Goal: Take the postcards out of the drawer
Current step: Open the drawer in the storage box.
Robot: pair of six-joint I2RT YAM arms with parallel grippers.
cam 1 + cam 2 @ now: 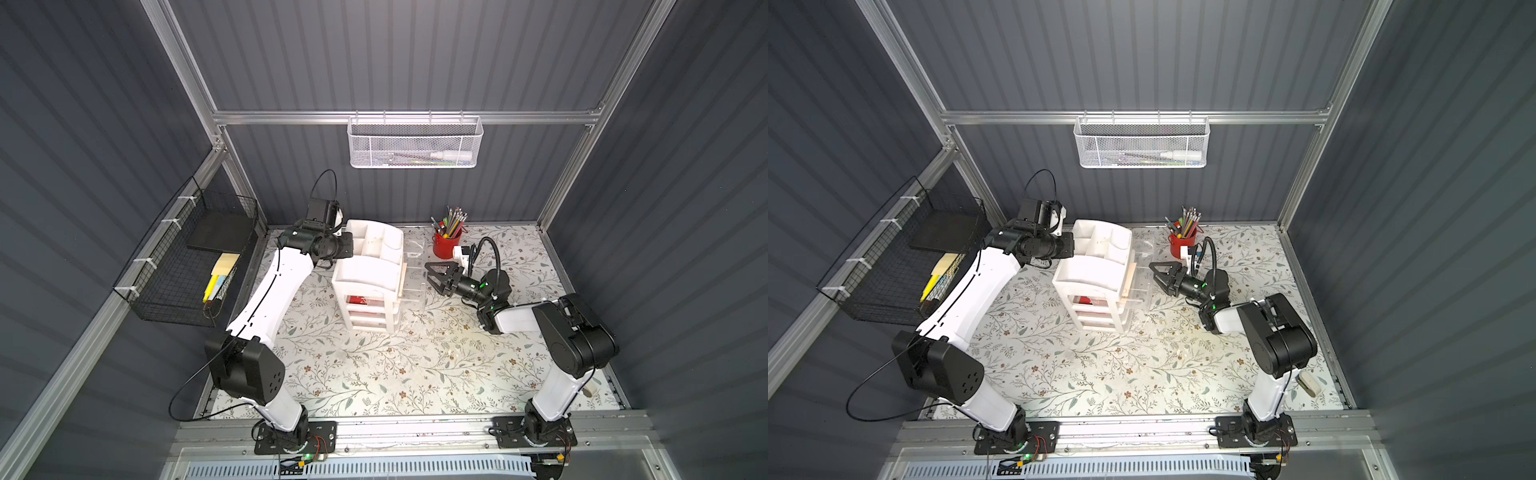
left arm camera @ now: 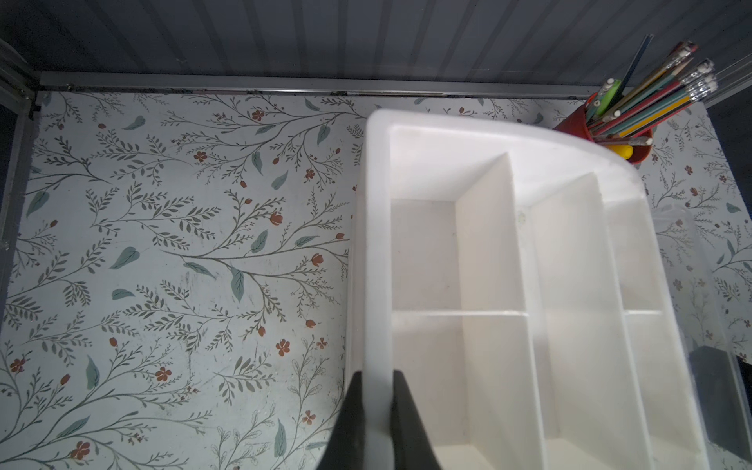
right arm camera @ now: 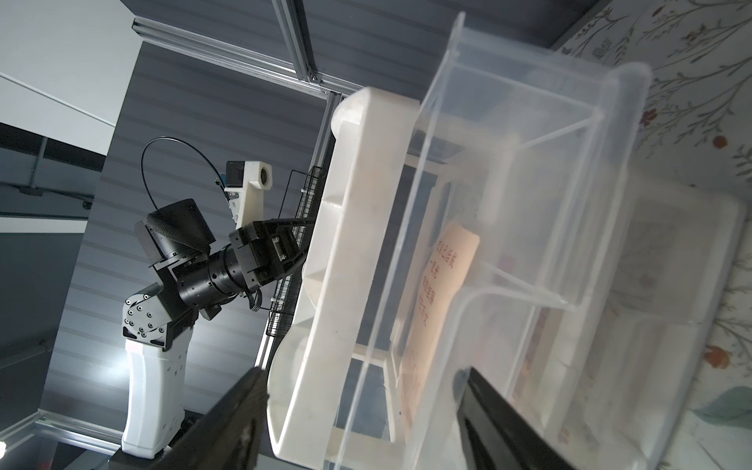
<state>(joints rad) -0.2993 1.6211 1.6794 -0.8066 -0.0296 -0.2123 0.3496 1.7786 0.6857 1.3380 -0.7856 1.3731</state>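
Showing through the organizer's (image 1: 365, 272) near side, just under its top tray, a red postcard (image 1: 359, 300) lies flat inside; which way its long axis runs I cannot tell. Just beyond it, the clear drawer (image 1: 415, 286) sticks out of the organizer toward the robot's right, above the flowered worktop (image 1: 415, 374). A peach postcard (image 1: 401, 280) stands on edge in the drawer, tight against the organizer's side. In both top views it reads as a thin strip with its long axis running near to far. The right wrist view shows the peach postcard (image 3: 443, 293) through the clear plastic, its face with red characters turned toward the right hand.

The right hand (image 1: 430, 275) hangs at the drawer's outer end, level with the peach postcard, with the rest of the drawer between them. Its fingers (image 3: 244, 407) are spread wide and grip nothing. Whether they touch the drawer I cannot tell.

Farther back, on the organizer's opposite side from the peach postcard, the left hand (image 2: 378, 376) is clamped on the tray rim, one finger inside and one outside. A red pencil cup (image 1: 446, 246) stands beyond the drawer, near the back wall.
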